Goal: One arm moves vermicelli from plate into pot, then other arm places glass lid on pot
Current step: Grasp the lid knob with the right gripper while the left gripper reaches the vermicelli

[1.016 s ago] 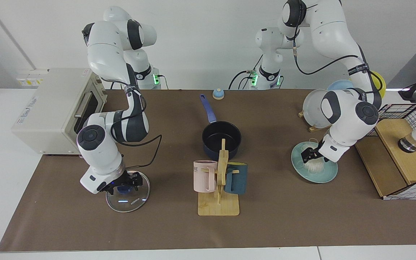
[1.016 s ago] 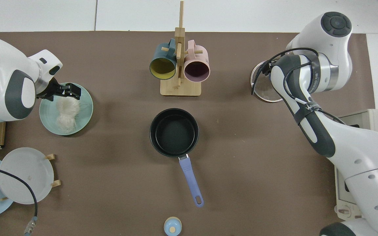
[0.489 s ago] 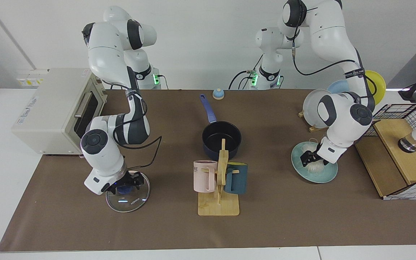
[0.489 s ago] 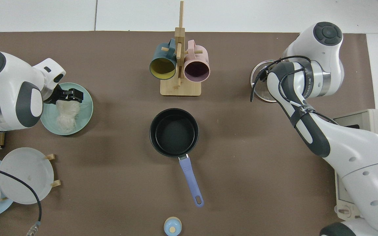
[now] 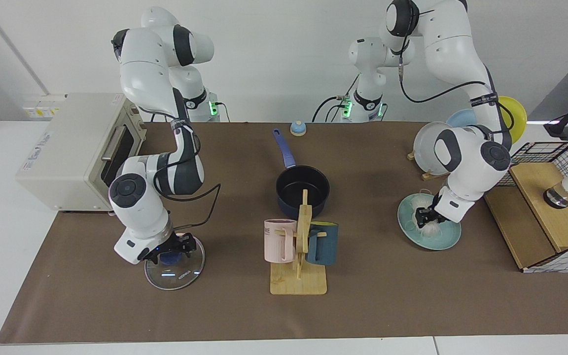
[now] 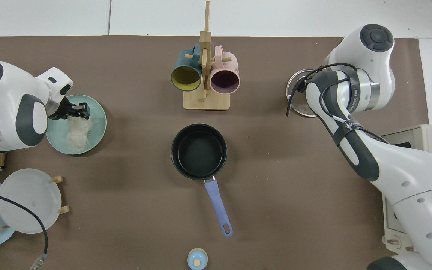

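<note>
Facing view: the left pincer (image 5: 427,215) is closing around the vermicelli (image 5: 429,228) on the plate (image 5: 449,239), readying a lift toward the pot (image 5: 302,190). The right pincer (image 5: 171,249) is waiting at the glass lid (image 5: 175,273); whether it is closed I cannot tell.

Top view: the left pincer (image 6: 81,111) is closing on the strands' upper end, the pot (image 6: 198,151) sitting empty mid-tabletop (image 6: 294,187).

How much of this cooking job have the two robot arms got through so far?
Nothing is finished: the pot is empty. In hand: the left gripper is closing on the vermicelli, which lie on the plate. The right gripper sits at the glass lid on the table. Left: transfer the noodles, then lid the pot.
</note>
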Motion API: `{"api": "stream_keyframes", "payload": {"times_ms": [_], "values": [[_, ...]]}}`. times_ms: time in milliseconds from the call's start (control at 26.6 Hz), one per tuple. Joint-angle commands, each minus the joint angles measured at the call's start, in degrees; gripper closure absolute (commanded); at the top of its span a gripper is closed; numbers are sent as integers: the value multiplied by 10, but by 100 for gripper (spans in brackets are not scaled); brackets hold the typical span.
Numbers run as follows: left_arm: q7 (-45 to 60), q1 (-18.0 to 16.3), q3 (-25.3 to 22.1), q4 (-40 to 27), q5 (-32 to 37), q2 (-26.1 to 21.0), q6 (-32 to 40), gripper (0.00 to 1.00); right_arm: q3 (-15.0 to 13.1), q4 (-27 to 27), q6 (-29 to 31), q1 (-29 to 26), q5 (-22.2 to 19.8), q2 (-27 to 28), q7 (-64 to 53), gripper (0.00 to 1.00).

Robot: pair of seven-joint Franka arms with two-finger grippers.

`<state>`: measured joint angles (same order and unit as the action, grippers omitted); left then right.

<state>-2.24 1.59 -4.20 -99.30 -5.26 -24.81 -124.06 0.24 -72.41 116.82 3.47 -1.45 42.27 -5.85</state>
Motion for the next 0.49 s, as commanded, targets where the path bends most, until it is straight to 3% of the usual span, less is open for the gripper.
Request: {"api": "stream_keyframes", "payload": {"times_ms": [0, 263, 452], "values": [[6, -4, 2, 25, -25, 4, 34, 100, 2, -26, 3, -4, 15, -19, -22, 13], [28, -4, 6, 108, -32, 12, 151, 100, 2, -32, 4, -4, 15, -21, -24, 28], [83, 0, 24, 118, -33, 47, 197, 100, 2, -32, 3, -4, 15, -23, -24, 74]]}}
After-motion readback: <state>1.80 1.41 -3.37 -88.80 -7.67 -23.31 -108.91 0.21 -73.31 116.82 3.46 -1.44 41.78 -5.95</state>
